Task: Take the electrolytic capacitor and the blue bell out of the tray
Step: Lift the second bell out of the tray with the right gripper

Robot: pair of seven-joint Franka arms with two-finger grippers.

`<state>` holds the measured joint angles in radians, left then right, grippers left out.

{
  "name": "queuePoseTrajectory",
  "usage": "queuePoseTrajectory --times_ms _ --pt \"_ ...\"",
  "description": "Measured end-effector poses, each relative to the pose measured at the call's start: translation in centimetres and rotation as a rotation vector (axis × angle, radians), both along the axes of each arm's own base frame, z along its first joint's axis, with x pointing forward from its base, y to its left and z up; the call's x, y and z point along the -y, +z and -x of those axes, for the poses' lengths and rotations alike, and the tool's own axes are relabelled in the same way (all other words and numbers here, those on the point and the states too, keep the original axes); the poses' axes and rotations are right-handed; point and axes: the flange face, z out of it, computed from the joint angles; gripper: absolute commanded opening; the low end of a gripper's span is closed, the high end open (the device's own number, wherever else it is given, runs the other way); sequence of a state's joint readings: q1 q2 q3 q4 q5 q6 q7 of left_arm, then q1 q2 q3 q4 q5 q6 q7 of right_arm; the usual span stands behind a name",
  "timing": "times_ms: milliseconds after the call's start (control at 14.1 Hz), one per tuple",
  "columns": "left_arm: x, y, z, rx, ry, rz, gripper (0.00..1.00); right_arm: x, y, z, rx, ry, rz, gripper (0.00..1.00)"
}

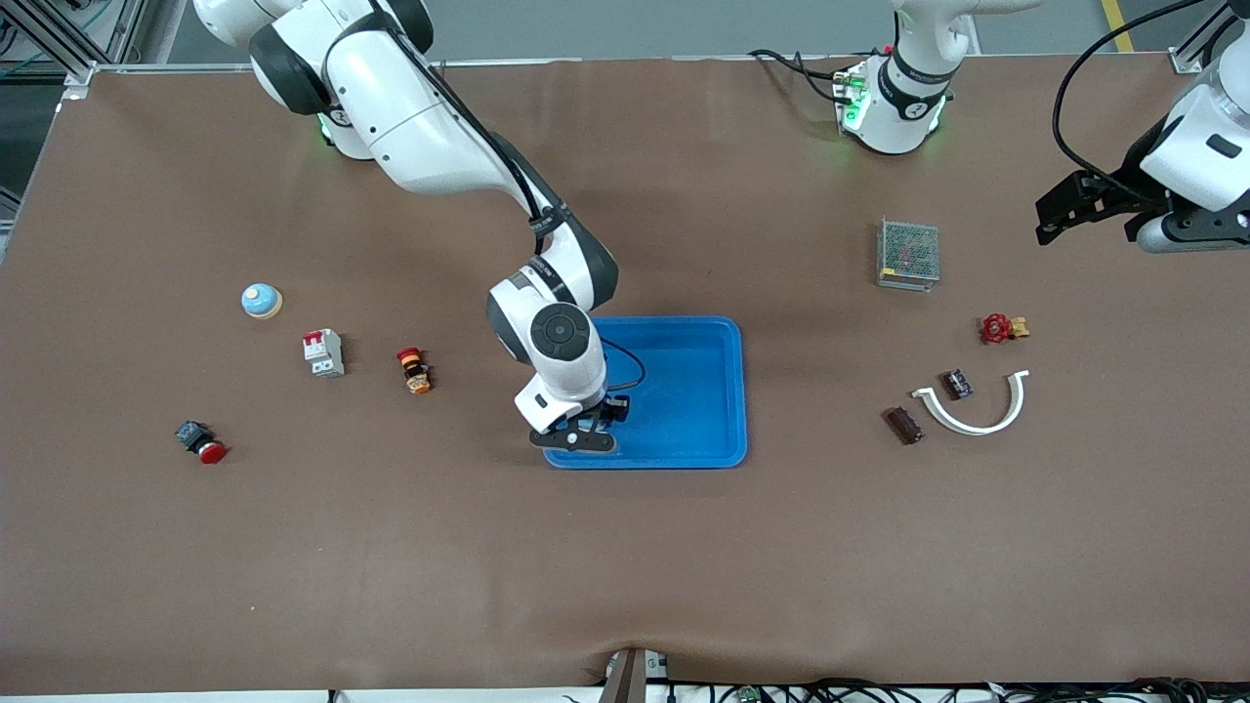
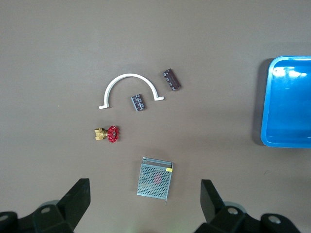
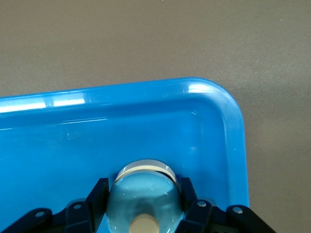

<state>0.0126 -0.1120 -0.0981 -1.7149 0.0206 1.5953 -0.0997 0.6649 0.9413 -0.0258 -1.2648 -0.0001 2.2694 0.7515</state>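
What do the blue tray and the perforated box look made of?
Blue tray: probably moulded plastic, glossy, with bright glare streaks on its rounded rim. Perforated box: likely sheet metal, dull grey, with rows of small punched holes and crisp folded edges.

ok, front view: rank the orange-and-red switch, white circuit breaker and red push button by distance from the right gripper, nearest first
The right gripper is over the blue tray, shut on a bell.
1. Orange-and-red switch, toward the right arm's end.
2. White circuit breaker, further toward that end.
3. Red push button, furthest that way.
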Motion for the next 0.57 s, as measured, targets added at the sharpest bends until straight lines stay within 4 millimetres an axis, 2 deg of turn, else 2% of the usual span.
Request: queuePoseTrajectory --times_ms 284,569 --pt "0.0 -0.1 -0.1 -0.002 0.000 0.000 1.00 0.3 1.2 -0.4 -0.024 -0.011 0.023 0.00" --pt "0.0 -0.3 -0.2 -0.006 0.000 0.000 1.00 2.6 3.8 -1.7 -0.054 -0.024 0.048 0.00"
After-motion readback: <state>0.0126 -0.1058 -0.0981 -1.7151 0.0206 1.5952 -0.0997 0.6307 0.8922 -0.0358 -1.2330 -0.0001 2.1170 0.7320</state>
